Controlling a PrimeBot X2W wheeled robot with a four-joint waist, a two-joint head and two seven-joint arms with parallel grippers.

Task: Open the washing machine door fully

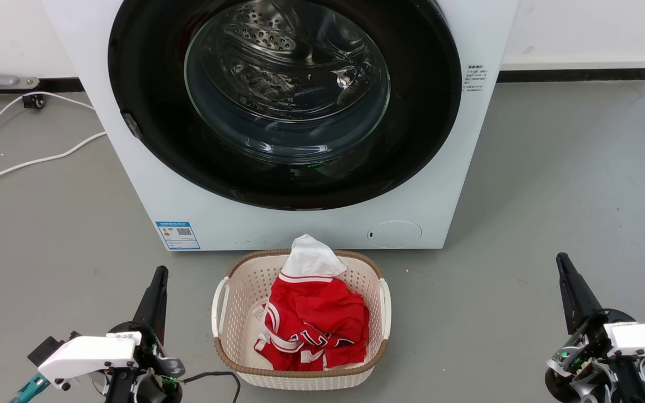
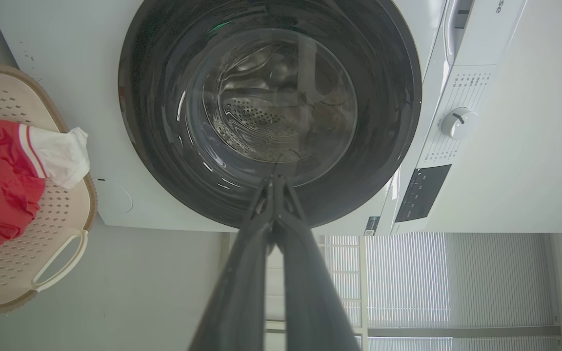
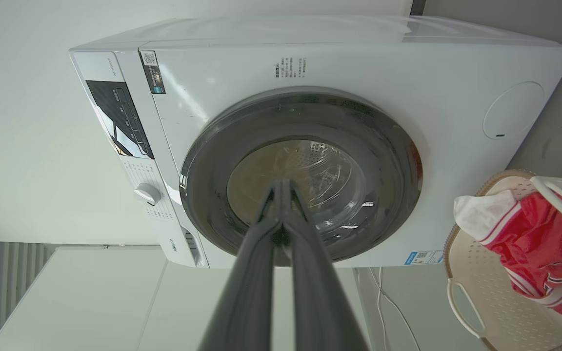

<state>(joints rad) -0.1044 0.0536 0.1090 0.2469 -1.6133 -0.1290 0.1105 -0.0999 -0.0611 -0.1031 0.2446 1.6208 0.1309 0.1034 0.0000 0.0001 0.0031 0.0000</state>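
Note:
The washing machine is a big white front-loader facing me. Its round glossy black door lies flush against the front, closed, with the steel drum visible through the glass bowl. The same door fills the upper left wrist view and sits mid-frame as the door in the right wrist view. My left gripper hovers low at the lower left, fingers pressed together and empty. My right gripper is at the lower right, also shut and empty. Both are well short of the machine.
A cream laundry basket holding red and white clothes stands on the grey floor right in front of the machine, between my grippers. White cables trail on the floor to the left. A white wall runs behind.

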